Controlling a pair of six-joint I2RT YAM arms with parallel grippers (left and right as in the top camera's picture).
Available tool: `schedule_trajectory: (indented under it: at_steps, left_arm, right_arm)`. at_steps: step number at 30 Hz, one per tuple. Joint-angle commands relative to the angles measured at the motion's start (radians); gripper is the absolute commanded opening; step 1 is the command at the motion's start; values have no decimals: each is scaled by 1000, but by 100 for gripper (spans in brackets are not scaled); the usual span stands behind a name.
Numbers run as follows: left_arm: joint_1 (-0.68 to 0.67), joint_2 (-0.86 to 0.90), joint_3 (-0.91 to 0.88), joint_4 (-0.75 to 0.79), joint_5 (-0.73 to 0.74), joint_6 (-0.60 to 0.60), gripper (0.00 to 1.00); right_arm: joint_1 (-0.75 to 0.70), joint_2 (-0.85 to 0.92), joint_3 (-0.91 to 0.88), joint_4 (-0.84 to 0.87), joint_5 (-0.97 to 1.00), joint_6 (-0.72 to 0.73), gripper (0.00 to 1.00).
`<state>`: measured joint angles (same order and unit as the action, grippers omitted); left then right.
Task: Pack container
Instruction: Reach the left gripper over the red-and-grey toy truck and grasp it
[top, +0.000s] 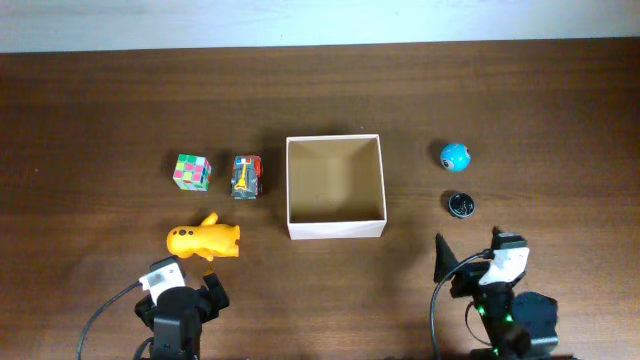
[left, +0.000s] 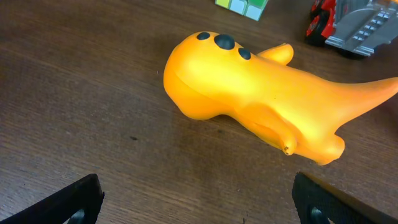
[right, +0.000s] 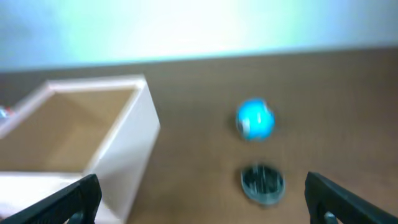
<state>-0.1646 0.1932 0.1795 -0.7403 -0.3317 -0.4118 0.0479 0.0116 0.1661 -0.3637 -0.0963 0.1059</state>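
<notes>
The container, a square white-walled box with a tan inside, sits open at the table's middle; its corner shows in the right wrist view. It looks empty. An orange toy animal lies left of it, filling the left wrist view just ahead of my open left gripper. A colourful cube and a red-and-grey toy vehicle stand behind it. A blue ball and a dark round disc lie right of the box. My right gripper is open, short of the disc.
The table's pale far edge runs across the back. Both arm bases sit at the front edge, left and right. The right wrist view is blurred.
</notes>
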Motion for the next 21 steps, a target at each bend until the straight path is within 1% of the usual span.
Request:
schedule_trajectory:
  at_steps: [1, 12, 16, 18, 20, 21]
  left_arm:
    - [-3, -10, -6, 3, 6, -3, 99]
    - [-3, -10, -6, 8, -8, -2, 99]
    - [-3, -10, -6, 8, 32, -3, 99]
    - [-3, -10, -6, 10, 29, -3, 99]
    - [-3, -10, -6, 64, 47, -4, 99]
    - [-3, -10, -6, 126, 94, -4, 99]
  right_arm:
    - [-3, -8, -2, 36, -16, 8, 99]
    - [-3, -8, -2, -11, -71, 11, 99]
    - [-3, -8, -2, -95, -122, 11, 99]
    - [-3, -8, -4, -123, -130, 11, 99]
    - [-3, -8, -5, -128, -166, 16, 98]
    - [-3, -8, -5, -126, -187, 23, 99]
